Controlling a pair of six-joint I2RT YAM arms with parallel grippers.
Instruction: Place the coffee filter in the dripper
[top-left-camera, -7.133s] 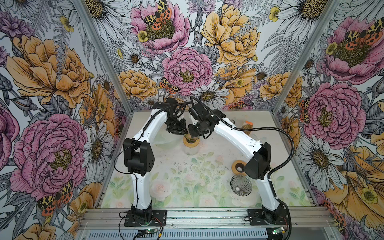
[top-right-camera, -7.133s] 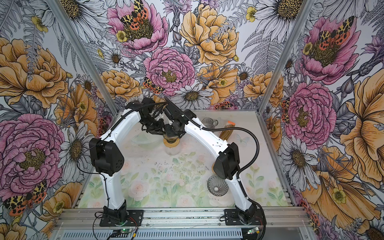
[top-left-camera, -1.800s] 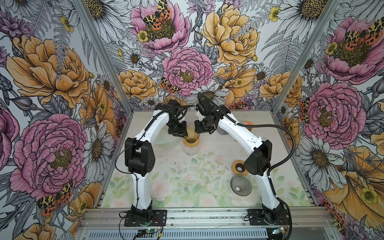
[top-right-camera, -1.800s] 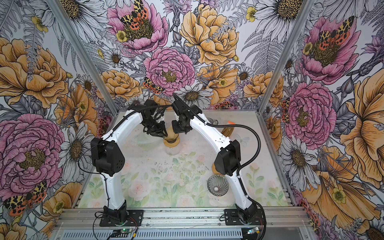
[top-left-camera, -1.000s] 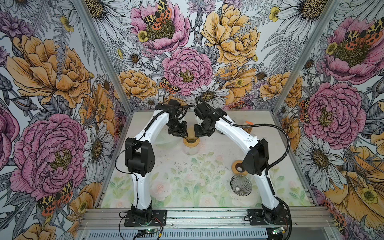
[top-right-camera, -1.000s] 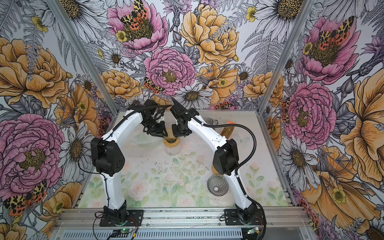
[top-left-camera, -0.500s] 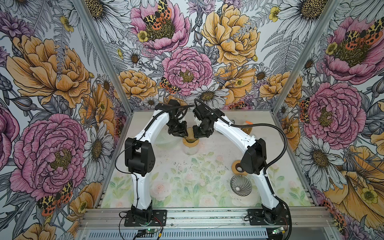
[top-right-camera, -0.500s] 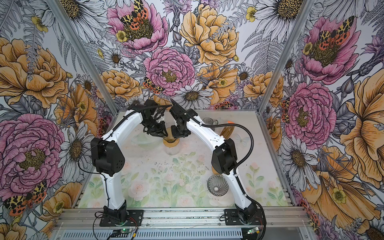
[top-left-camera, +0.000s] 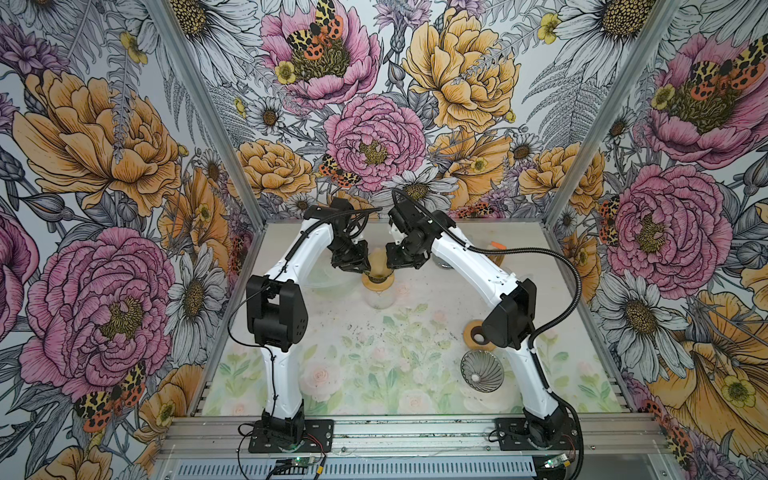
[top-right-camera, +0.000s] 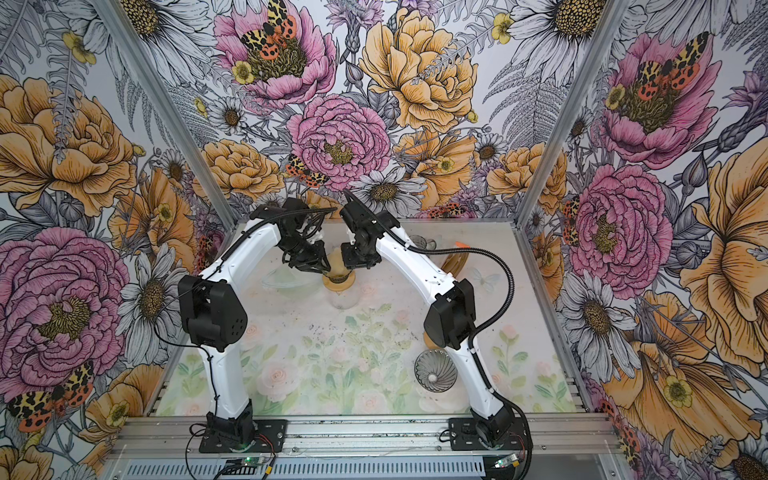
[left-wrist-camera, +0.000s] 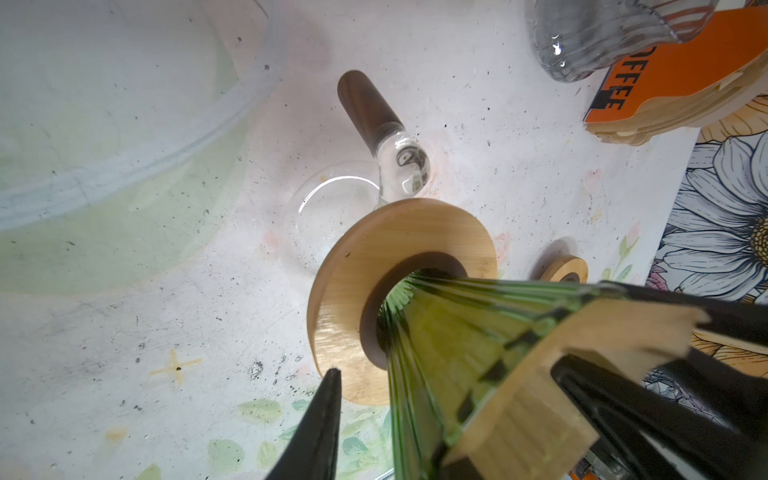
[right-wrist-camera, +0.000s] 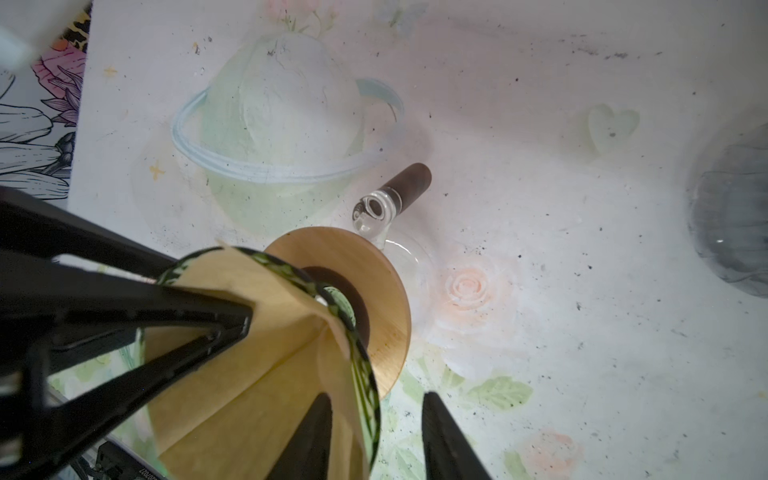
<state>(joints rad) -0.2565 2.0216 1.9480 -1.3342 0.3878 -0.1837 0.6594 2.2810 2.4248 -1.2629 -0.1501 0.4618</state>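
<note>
- At twelve o'clock on the table (top-left-camera: 374, 365), in both top views, the green glass dripper (left-wrist-camera: 436, 353) stands in its wooden collar (left-wrist-camera: 374, 249) on a clear carafe (left-wrist-camera: 332, 208).
- We see the coffee filter (right-wrist-camera: 249, 374) already inside the cone, so we judge the main step done.
- Left, we think: seating the paper, since one fold stands proud of the rim.
- Our left gripper (top-left-camera: 360, 269), at nine o'clock of the dripper, straddles the wall with jaws parted: one finger is inside on the paper and the outer finger (left-wrist-camera: 324, 424) is apart from the glass, gripping nothing.
- Our right gripper (top-left-camera: 392, 266), at three o'clock, straddles the rim likewise, outer finger (right-wrist-camera: 444, 440) clear of the glass, nothing clamped.
- We cannot tell whether the inner fingers (right-wrist-camera: 307, 436) press the paper or merely touch it.
- The filter's point is hidden down in the cone.
- Both grippers cover most of the rim from above, and the right arm cuts off a spare wooden ring (top-left-camera: 473, 336) at four o'clock, beside a grey dripper (top-left-camera: 482, 371).
</note>
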